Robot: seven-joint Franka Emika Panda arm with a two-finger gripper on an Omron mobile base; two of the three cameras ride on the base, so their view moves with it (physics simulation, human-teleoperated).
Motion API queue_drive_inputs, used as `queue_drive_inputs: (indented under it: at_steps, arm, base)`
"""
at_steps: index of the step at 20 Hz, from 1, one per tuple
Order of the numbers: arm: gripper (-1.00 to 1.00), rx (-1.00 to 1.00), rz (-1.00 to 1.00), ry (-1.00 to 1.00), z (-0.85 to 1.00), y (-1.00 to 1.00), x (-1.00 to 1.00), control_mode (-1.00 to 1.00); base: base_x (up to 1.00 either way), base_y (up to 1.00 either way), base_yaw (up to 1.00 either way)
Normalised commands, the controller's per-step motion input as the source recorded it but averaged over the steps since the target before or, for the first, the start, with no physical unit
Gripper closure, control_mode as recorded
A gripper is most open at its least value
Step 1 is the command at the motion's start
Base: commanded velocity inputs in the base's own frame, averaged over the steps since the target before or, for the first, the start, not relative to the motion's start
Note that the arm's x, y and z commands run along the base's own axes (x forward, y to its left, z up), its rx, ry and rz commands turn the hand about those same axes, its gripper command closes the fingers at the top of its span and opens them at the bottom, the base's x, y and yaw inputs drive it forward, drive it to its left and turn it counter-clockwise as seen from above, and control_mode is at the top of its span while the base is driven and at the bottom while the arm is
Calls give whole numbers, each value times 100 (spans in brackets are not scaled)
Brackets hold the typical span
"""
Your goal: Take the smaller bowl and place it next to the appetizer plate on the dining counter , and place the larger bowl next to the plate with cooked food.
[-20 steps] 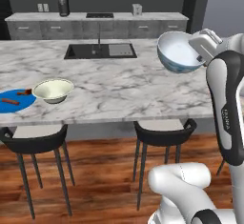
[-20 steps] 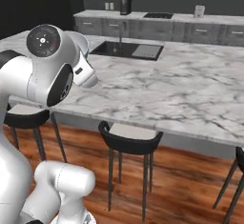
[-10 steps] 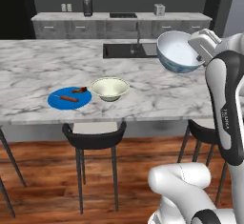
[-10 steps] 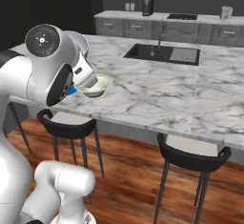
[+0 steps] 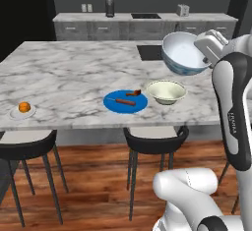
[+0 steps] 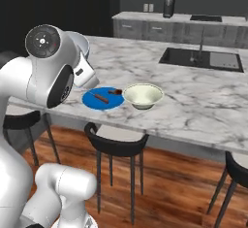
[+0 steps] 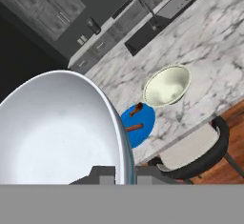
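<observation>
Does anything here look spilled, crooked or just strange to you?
Nothing is spilled or broken. The one odd sight is the smaller bowl, held in the air by its rim in the pincer and tipped on its side. The larger bowl sits upright beside the blue plate.

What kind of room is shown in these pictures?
Most likely a home kitchen with a dining island: a marble counter with an inset black sink, bar stools under its overhang, and grey cabinets along the back wall.
</observation>
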Motion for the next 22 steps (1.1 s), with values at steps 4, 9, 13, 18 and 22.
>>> queue_drive_inputs:
  at_steps: [4,9,13,18,22]
  arm:
    - [100,0,0,0,0,0,0,100]
    - [100,0,0,0,0,0,0,100]
    - [100,0,0,0,0,0,0,100]
    - [100,0,0,0,0,0,0,100]
    - [100,0,0,0,0,0,0,100]
  base:
    - [40,100,0]
    - [36,100,0]
    - [47,100,0]
    - [42,80,-1]
    - [47,54,0]
